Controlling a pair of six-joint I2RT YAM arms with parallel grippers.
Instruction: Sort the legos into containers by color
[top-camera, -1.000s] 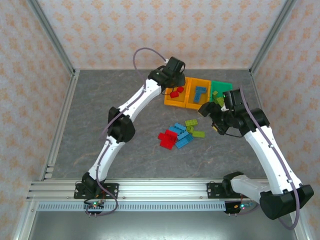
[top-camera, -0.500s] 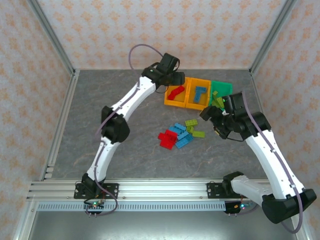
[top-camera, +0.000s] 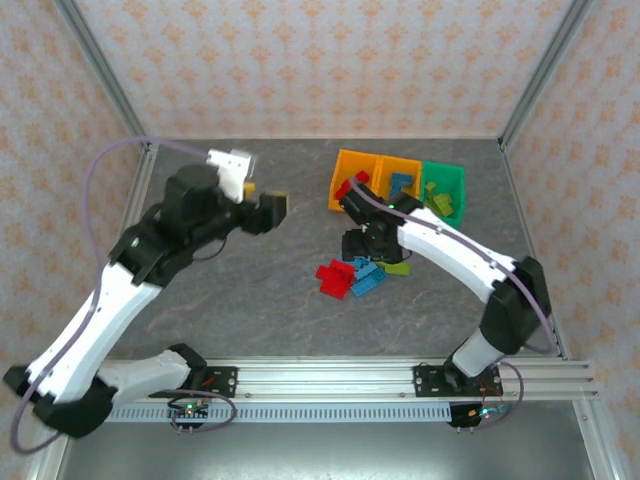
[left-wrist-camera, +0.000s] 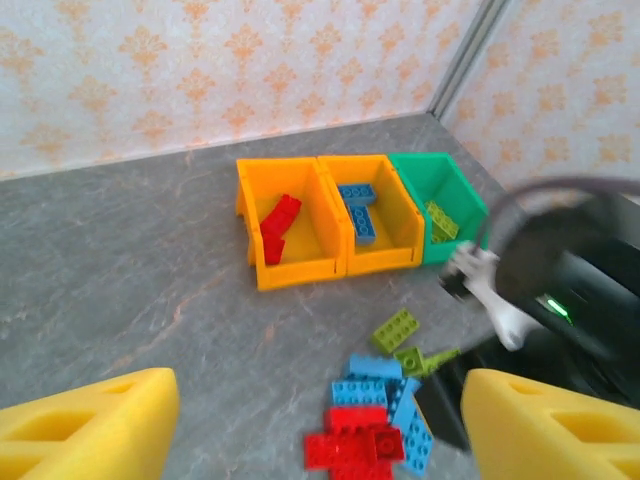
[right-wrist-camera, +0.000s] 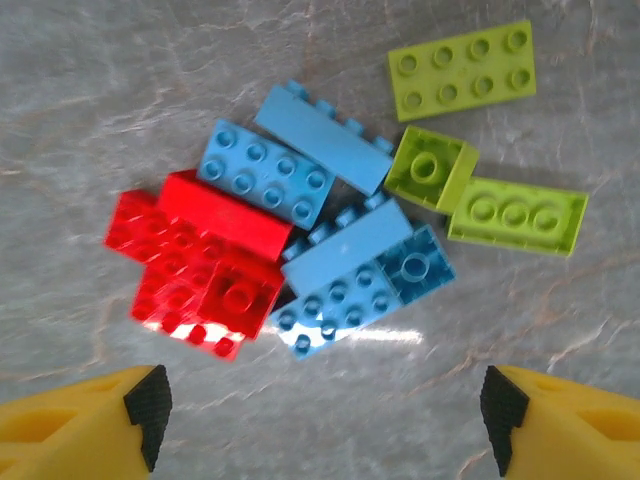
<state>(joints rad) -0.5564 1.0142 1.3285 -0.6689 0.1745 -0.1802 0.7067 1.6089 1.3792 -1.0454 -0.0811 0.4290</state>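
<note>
Left tool (left-wrist-camera: 320, 410) has swung well away, jaws apart. Right tool (right-wrist-camera: 320, 405), also apart, now hovers directly over the heaped red, blue and green plastic bricks (right-wrist-camera: 300, 235).

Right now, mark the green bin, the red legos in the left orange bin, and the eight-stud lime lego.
green bin (left-wrist-camera: 420, 158): left wrist view, back rim.
red legos (left-wrist-camera: 277, 225): left wrist view, middle of pile.
eight-stud lime lego (right-wrist-camera: 462, 70): right wrist view, centre of top.

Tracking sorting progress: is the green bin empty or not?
Not empty: yellow-green bricks lie inside the green bin, visible in the left wrist and top views.
</note>
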